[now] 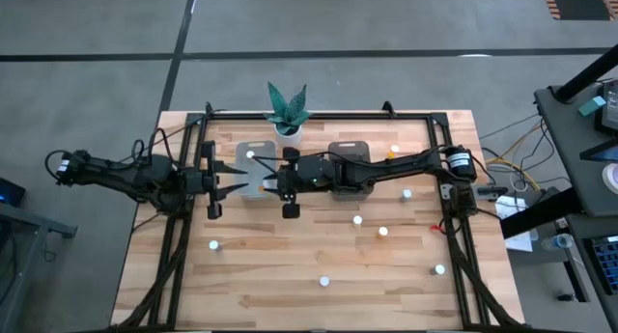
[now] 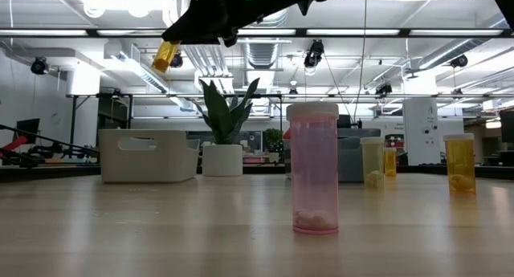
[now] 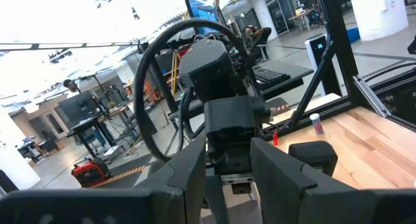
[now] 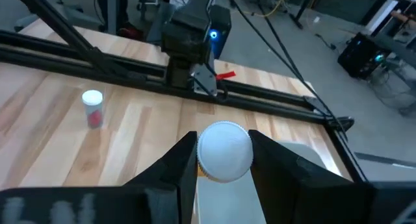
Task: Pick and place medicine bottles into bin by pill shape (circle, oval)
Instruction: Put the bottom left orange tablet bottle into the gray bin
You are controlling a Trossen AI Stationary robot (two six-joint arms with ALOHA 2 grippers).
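Note:
My right gripper reaches across the table and hangs above the pale bin, shut on a medicine bottle with a white cap and an amber body. The dark bin stands to the right of the pale one. My left gripper hovers at the table's left edge, level, facing the right gripper, open with nothing between its fingers. Several more medicine bottles stand upright on the wood, among them a pink one near the front. My right gripper pinches the bottle's white cap by its sides between its two fingers. The fingers come nearly level from the table's right. The amber body sticks out past the fingertips, slanting down. The bottle is lifted clear, above the pale bin.
A potted green plant stands at the far edge behind the bins. Loose bottles are scattered over the near and right parts of the table. A black frame rail runs round the tabletop. Bare wood lies between the bottles.

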